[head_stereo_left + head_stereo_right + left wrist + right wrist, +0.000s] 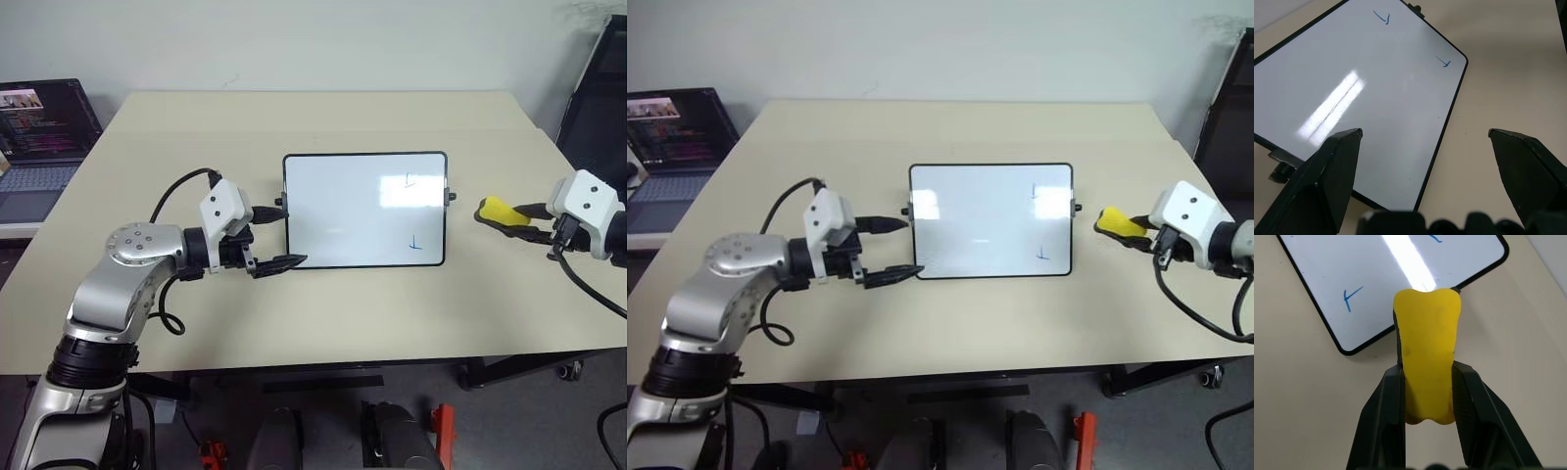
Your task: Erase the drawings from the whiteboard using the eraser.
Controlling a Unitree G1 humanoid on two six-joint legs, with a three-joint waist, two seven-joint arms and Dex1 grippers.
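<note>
Left gripper [278, 239] levelled with jaws spread wide; right gripper [509, 219] has jaws clamped.

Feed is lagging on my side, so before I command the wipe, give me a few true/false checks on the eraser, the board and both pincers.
1. The right pincer is shut on the eraser. True.
2. The eraser is resting on the whiteboard. False: it is off the board's right edge, apart from it.
3. Two blue drawings remain on the board, both near its right side. True.
4. The left pincer is shut on the board's frame. False: its fingers stand open at the board's left edge, one on each side of the near left corner.
5. A laptop sits at the table's left. True.
</note>
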